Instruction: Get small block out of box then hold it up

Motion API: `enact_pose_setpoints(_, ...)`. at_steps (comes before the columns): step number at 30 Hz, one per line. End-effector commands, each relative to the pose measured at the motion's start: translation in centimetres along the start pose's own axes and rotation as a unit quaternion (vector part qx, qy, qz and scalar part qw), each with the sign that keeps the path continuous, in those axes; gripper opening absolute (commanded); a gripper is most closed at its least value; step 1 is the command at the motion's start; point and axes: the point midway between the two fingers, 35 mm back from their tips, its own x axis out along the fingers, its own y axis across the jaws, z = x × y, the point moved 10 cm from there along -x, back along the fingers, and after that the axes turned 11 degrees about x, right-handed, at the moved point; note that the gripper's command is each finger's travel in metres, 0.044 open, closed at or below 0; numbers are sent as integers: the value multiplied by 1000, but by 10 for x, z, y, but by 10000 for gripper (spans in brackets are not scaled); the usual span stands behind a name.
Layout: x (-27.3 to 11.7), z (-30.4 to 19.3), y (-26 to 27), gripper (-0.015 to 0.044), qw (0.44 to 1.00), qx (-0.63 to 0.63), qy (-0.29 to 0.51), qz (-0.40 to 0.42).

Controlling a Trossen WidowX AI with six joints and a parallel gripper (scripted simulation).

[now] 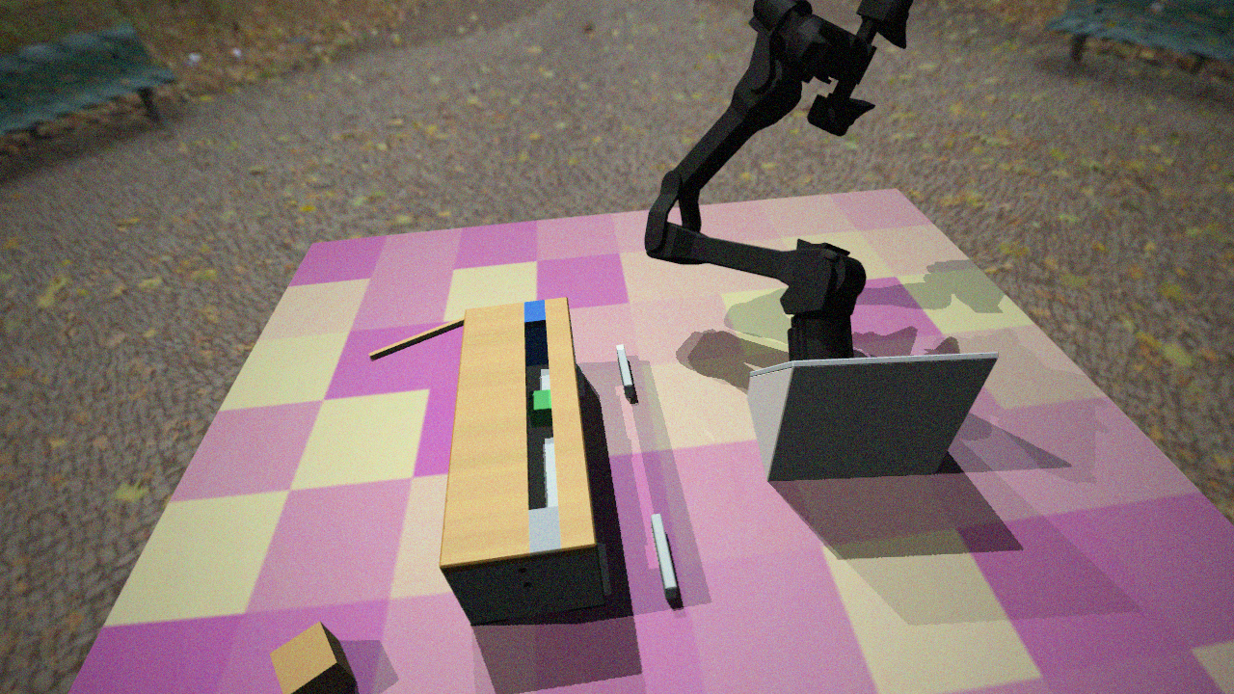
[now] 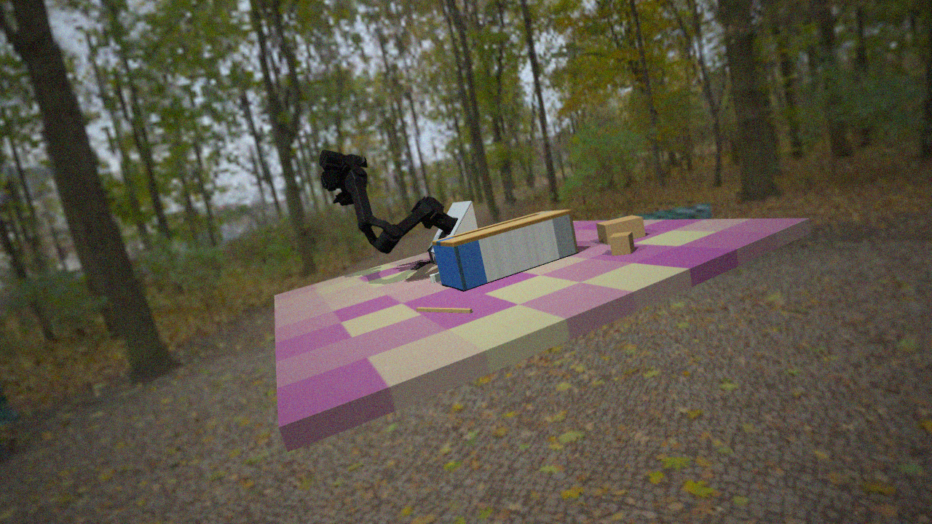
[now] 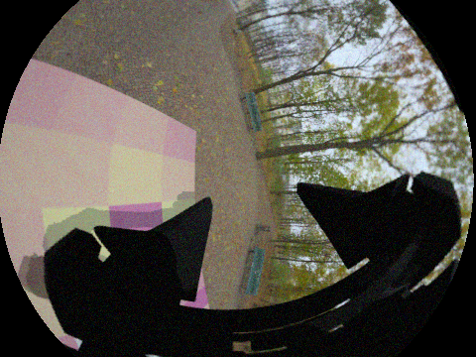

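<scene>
The long box [image 1: 492,431] [image 2: 521,252] stands upright on the table, with a wood-coloured top, a blue part at one end and a pale grey part at the other. Through the slot in its top in the top view, a green block [image 1: 542,400] shows inside, around mid-length and somewhat towards the blue end. White strips show beside and below it; the shelf's exits are not clear. My gripper [image 1: 887,75] [image 3: 256,194] is open and empty, raised high beyond the arm's base, far from the box. The block is not in the wrist view.
A thin wooden stick [image 1: 416,338] [image 2: 444,310] lies near the blue end. Two short pale bars [image 1: 625,372] [image 1: 665,561] lie between box and arm. A grey panel [image 1: 871,422] stands beside the arm's base. A wooden cube [image 2: 621,243] and a longer wooden block [image 2: 632,225] lie beyond the grey end.
</scene>
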Motion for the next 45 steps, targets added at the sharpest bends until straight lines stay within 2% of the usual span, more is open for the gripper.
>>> enact_pose_setpoints(1, 0, -1, -1, 400, 1000, 5, 2, -5)
enact_pose_setpoints(5, -3, -18, -27, 400, 988, 107, 44, -100)
enact_pose_setpoints(9, -16, -40, -56, 400, 946, 222, 80, -222)
enact_pose_setpoints(13, -38, -63, -81, 400, 875, 325, 100, -345)
enact_pose_setpoints(18, -77, -89, -101, 400, 750, 429, 99, -494)
enact_pose_setpoints(25, -146, -118, -109, 400, 518, 527, 51, -672)
enact_pose_setpoints(32, -219, -135, -89, 400, 253, 551, -38, -794)
enact_pose_setpoints(39, -284, -138, -43, 400, 1, 507, -142, -850)
enact_pose_setpoints(45, -329, -134, 12, 400, -231, 422, -238, -844)
